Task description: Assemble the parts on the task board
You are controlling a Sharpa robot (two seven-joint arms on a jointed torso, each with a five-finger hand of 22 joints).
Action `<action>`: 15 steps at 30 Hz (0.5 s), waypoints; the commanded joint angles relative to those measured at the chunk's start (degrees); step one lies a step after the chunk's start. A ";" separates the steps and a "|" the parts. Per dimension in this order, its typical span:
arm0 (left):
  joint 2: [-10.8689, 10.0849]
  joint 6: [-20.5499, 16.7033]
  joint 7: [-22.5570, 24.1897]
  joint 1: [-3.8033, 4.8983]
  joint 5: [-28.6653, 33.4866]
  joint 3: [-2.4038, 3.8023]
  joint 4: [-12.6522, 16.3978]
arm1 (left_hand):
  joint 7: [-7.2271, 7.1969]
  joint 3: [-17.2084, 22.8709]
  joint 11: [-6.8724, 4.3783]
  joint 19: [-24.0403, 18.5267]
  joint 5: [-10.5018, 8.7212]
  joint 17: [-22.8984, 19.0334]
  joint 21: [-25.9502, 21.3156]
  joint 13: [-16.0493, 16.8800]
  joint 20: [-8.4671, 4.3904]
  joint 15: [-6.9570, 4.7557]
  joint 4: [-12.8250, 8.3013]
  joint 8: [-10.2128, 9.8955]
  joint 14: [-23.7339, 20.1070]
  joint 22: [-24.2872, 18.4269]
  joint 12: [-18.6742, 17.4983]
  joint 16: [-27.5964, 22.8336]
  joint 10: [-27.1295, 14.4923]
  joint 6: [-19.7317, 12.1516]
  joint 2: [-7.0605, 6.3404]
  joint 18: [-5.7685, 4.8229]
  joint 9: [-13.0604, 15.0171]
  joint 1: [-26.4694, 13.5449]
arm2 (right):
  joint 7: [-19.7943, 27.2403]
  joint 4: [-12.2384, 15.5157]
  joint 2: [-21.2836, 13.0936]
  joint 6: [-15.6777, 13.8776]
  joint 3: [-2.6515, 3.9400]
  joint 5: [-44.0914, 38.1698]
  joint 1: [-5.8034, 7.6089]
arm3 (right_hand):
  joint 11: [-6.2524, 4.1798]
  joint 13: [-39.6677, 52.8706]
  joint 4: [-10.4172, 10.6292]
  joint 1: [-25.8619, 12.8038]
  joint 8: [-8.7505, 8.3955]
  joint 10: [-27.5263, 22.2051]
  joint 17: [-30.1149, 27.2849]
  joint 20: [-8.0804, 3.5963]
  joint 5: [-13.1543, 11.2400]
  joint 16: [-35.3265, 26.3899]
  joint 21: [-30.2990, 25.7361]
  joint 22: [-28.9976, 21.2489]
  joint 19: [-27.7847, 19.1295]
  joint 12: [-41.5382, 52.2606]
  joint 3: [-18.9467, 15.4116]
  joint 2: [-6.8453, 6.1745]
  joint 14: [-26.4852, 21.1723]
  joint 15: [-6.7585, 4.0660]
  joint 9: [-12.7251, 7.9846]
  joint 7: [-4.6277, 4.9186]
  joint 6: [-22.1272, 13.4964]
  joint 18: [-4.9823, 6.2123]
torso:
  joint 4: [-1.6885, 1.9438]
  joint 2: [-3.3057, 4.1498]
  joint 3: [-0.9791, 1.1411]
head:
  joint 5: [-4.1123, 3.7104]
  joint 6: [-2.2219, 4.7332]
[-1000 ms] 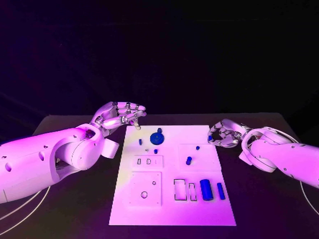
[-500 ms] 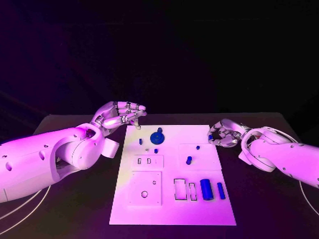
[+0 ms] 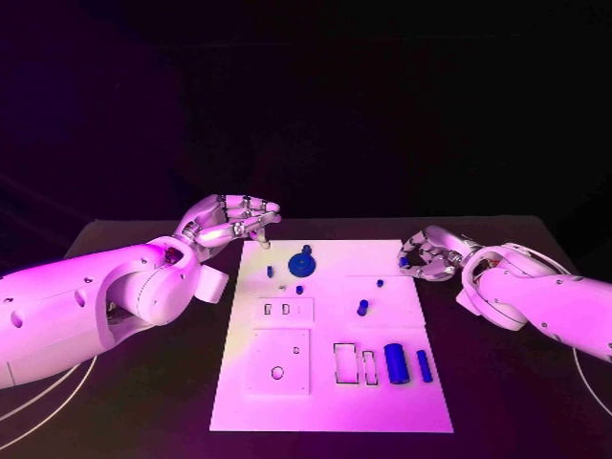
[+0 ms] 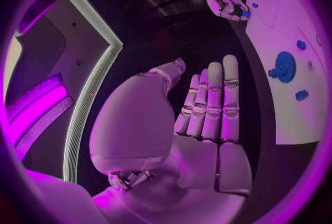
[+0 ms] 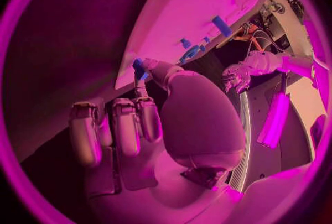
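Observation:
The white task board [image 3: 327, 397] lies in the middle of the table. A blue gear [image 3: 302, 263] stands near its far end, with small blue parts [image 3: 362, 307] scattered behind the middle and two blue cylinders [image 3: 396, 364] at the near right. My right hand [image 3: 433, 255] hovers at the board's far right edge and pinches a small blue part [image 5: 138, 68] at its fingertips; the left wrist view shows that part [image 4: 245, 12] too. My left hand [image 3: 231, 222] hangs over the board's far left corner, its fingers [image 4: 211, 102] straight and side by side, with nothing seen in them.
Rectangular slots [image 3: 349, 364] and a raised square plate with holes [image 3: 278, 361] take up the board's near half. Black table [image 3: 141, 402] surrounds the board on both sides. My white forearms reach in along both sides of the board.
The right hand's fingers have shifted slightly with the blue part, a little toward the board. The left hand has stayed put.

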 commanded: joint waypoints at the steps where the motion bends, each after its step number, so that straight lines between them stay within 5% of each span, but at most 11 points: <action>1: 0.00 0.98 0.24 0.03 0.04 0.03 0.13 | 0.07 0.34 0.22 -0.56 0.00 -0.08 0.41 0.08 0.08 0.09 -0.18 -0.29 -0.49 0.14 -0.39 -0.28 -0.18 -0.22 0.36 0.25 0.09 0.23 | -0.59 0.92 0.09 -2.15 0.05 -0.49 0.02 | -0.44 9.58 -0.04 -0.53 0.32 1.05 12.21 -0.25 0.85 0.22 0.25 15.07 5.99 -0.06 0.33 0.60 5.32 -0.47 0.55 -0.20 0.44 -0.81 | -0.06 -0.03 0.01 | 0.07 -0.04; 8: -0.04 0.90 0.14 0.04 0.04 0.02 0.06 | 0.09 0.29 0.24 -0.63 -0.01 -0.10 0.48 0.08 0.10 0.12 -0.12 -0.31 -0.49 0.18 -0.39 -0.29 -0.18 -0.23 0.33 0.25 0.10 0.08 | -4.96 4.85 0.27 -2.35 0.25 -0.28 1.42 | -0.48 8.90 -0.08 -1.14 0.33 0.43 12.11 -0.23 1.53 0.18 0.25 15.07 5.99 -0.90 0.72 0.84 5.29 -0.41 0.68 -0.18 0.01 -0.81 | 0.00 -0.17 -0.10 | -0.02 -0.08; 15: 0.22 0.91 -0.21 0.04 0.00 -0.04 -0.11 | 0.09 0.29 0.24 -0.63 -0.01 -0.10 0.48 0.08 0.10 0.12 -0.12 -0.31 -0.49 0.18 -0.39 -0.29 -0.18 -0.23 0.33 0.25 0.10 0.08 | -11.46 12.04 1.49 -3.39 0.33 -2.14 2.63 | -0.50 8.63 -0.32 -1.29 0.47 0.17 12.08 -0.20 2.26 0.16 0.25 15.07 5.99 -1.25 1.12 1.09 5.28 -0.37 0.85 -0.20 -0.09 -0.81 | 0.04 -0.36 -0.20 | -0.04 -0.16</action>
